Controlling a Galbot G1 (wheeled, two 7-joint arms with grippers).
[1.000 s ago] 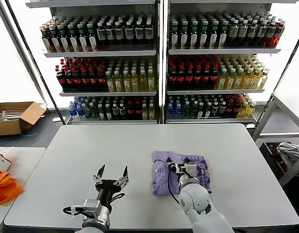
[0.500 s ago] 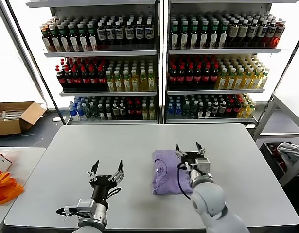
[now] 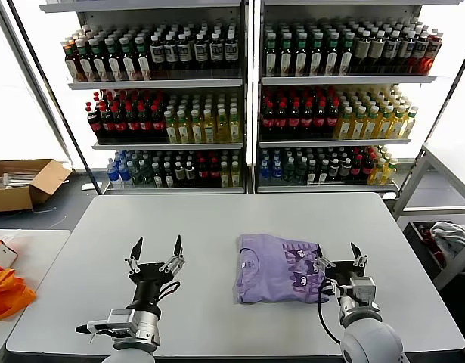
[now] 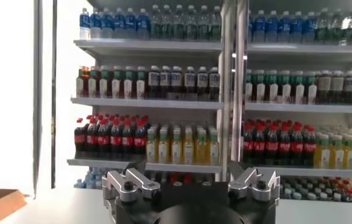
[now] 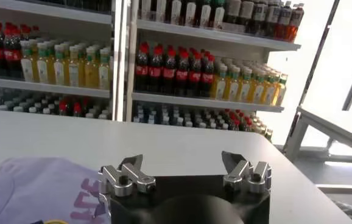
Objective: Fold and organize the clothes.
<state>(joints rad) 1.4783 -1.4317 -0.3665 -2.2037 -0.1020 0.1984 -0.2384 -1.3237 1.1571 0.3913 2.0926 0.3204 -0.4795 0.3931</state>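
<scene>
Lavender cloth this thin could slide open if a claw brushes it. The left claw [image 3: 155, 257] hangs spread and empty near the surface's [image 3: 202, 219] front edge; the folded T-shirt [image 3: 279, 267] lies right of centre, just beside the right claw [image 3: 337, 259], also spread and empty.

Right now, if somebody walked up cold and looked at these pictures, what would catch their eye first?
Probably the folded lavender T-shirt, lying alone on the grey table with its dark purple print facing up. Next come the two hands: the right hand open at the shirt's right edge, and the left hand open over bare table to the shirt's left. Behind the table, shelves of bottled drinks fill the background.
</scene>
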